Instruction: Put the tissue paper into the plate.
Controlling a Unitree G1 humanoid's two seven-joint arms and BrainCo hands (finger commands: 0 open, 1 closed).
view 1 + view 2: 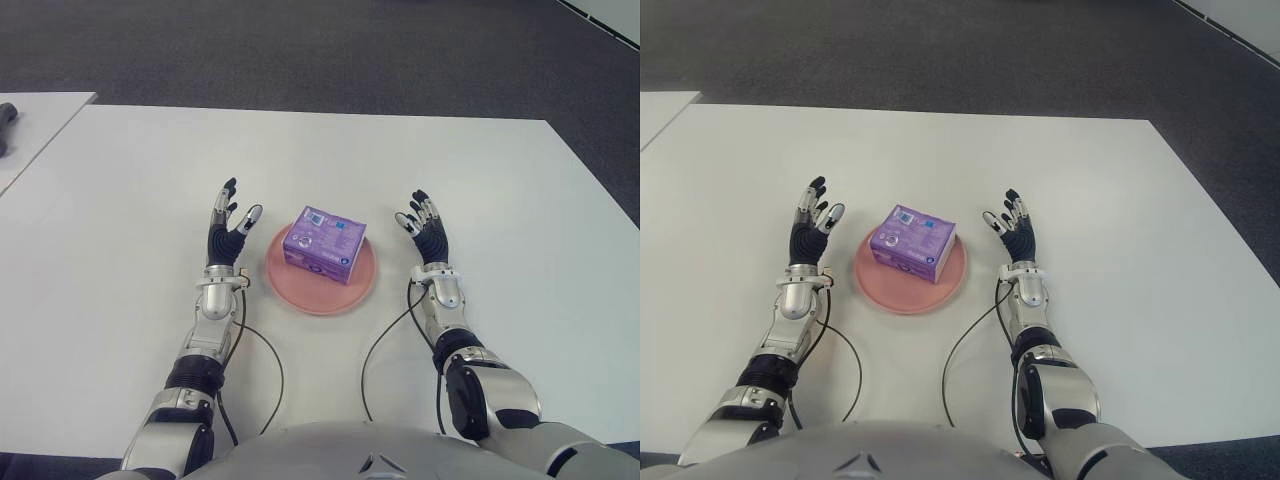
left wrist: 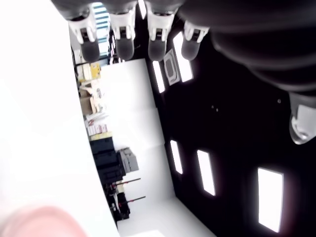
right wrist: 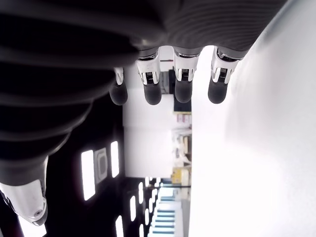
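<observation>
Nearest the camera, both forearms reaching forward over the white tabletop (image 1: 480, 170), with thin black cables (image 1: 268, 370) looping back from the wrists. Left hand (image 1: 226, 228) raised palm inward, fingers extended and spread, holding nothing; confirmed in the left wrist view, where four straight fingertips (image 2: 122, 47) and a separate thumb tip show with only the room beyond them. Right hand (image 1: 426, 228) mirrored, likewise opened wide and empty, its fingertips (image 3: 152, 93) straight in the right wrist view. Between the two hands, a round pink plate (image 1: 285, 287), flat on the tabletop, just beside the left hand and a little farther from the right. On the plate, a purple tissue paper pack (image 1: 325, 243), box-shaped, lying with its printed face up and turned slightly askew, level with the palms of both hands and touched by neither. Clear gap between each set of fingers and the pack. Far off beyond the left hand, a dark object (image 1: 6, 118) at the edge of a second white surface.
</observation>
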